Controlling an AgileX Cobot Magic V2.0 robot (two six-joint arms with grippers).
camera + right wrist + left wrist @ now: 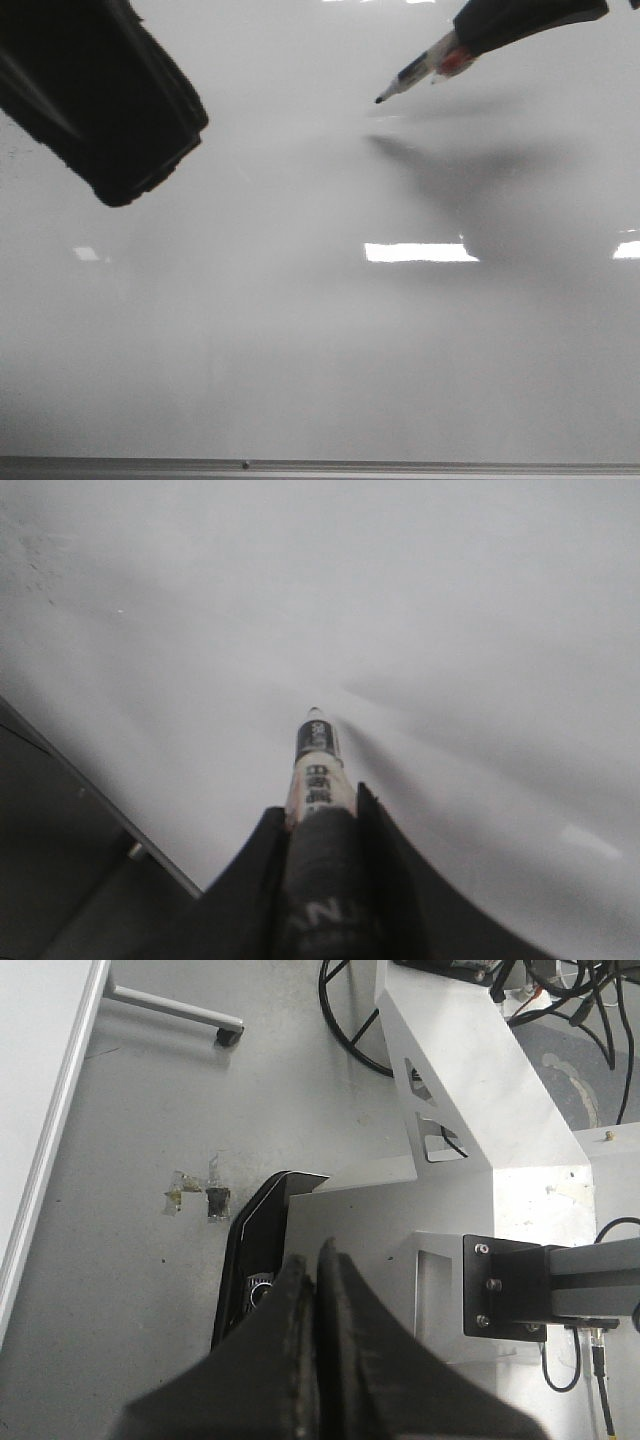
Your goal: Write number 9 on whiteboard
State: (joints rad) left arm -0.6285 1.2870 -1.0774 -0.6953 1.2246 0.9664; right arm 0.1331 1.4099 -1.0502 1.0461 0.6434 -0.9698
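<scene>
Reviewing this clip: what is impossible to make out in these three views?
- The right gripper body: cut off by the front view's top edge.
- Any number 9: none is visible.
- The left gripper: a blurred dark mass in front view.

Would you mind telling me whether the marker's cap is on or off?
Off: the marker in the right gripper shows its bare dark tip above the whiteboard.
</scene>
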